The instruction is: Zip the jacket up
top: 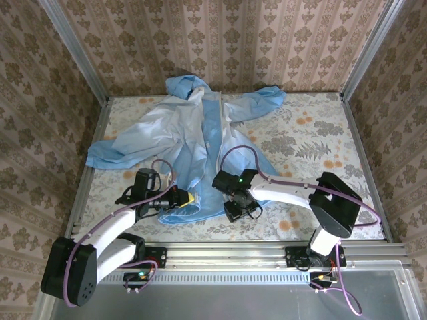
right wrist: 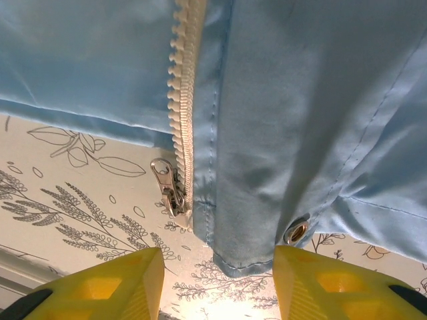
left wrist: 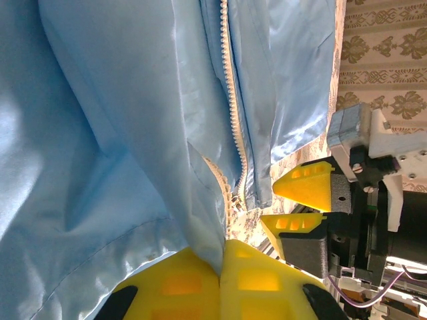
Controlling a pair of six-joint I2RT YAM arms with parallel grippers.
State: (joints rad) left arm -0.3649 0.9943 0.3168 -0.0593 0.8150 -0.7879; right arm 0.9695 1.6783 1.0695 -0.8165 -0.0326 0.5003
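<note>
Far left on the tabletop point(top: 313, 140): one sleeve point(top: 107, 153) of the jacket point(top: 180, 133) reaching almost to the side rail, so little spare room there. Next, the left hand point(top: 189, 199), pinched fully shut on hem fabric just beside the zipper, holding that side up off the tabletop. Down the middle, the whitish zipper strip point(top: 218, 127), long axis running from the near hem straight away to the hood at the far wall. At its near end, the slider point(right wrist: 168, 185), pull tab lying flat on the tabletop. Directly over it, the right hand point(right wrist: 217, 277), fingers partly apart and gripping nothing; slider off-centre, close to one finger, a metal eyelet point(right wrist: 295, 231) close to the other. Likely needed: a slight sideways shift onto the pull, then a draw away from the bases. Further right, bare tabletop, ample room for the elbow.
</note>
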